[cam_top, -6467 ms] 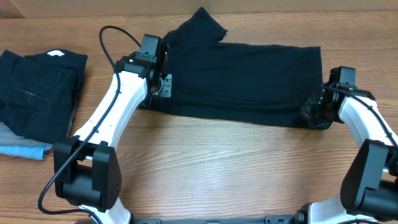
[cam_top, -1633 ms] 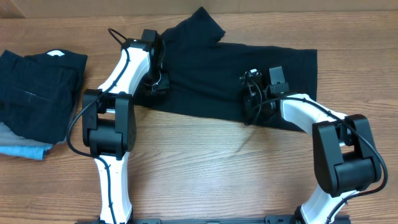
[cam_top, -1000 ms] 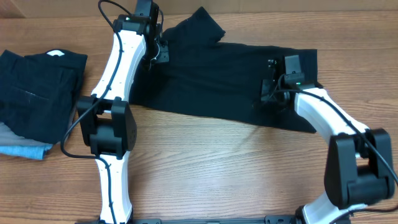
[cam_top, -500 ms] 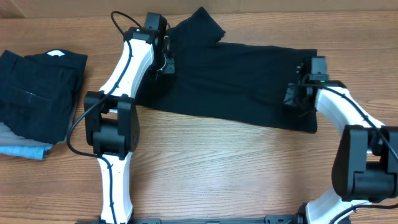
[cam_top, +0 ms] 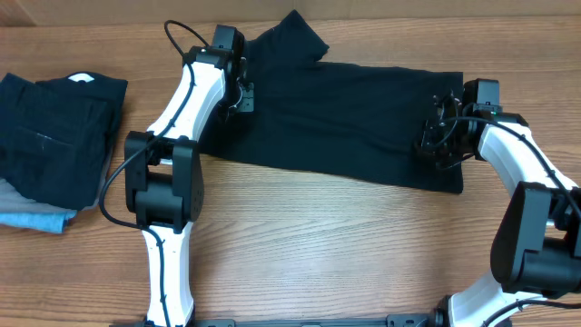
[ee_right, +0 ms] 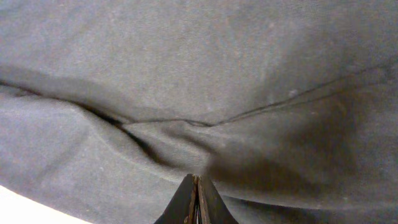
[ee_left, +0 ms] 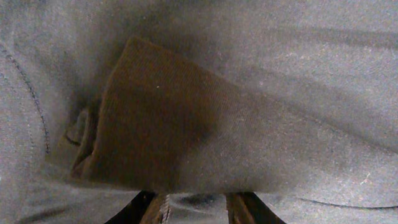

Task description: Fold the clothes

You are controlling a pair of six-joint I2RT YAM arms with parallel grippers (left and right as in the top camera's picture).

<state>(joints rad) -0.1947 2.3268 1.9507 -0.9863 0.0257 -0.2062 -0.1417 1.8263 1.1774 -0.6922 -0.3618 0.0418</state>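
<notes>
The clothes [cam_top: 345, 118], a black T-shirt, lie as a long band across the table, one sleeve [cam_top: 295, 36] sticking out at the far side. My left gripper [cam_top: 240, 93] rests on the shirt's left end. In the left wrist view its fingers [ee_left: 155, 208] stand apart, with loose fabric between and over the tips and a darker fold [ee_left: 168, 124] ahead. My right gripper [cam_top: 436, 145] sits on the shirt's right end. In the right wrist view this gripper [ee_right: 196, 180] is shut, tips touching a small ridge of cloth [ee_right: 180, 140].
A stack of folded dark garments [cam_top: 54, 127] with a white neck tag [cam_top: 82, 79] lies at the left, over a light blue piece [cam_top: 36, 218]. Bare wooden table [cam_top: 318, 245] runs along the near side. Both arms reach across the shirt's ends.
My right gripper has slid from the shirt's middle to its right end, staying shut. The left gripper came down off the far edge onto the shirt, and its fingers parted slightly.
</notes>
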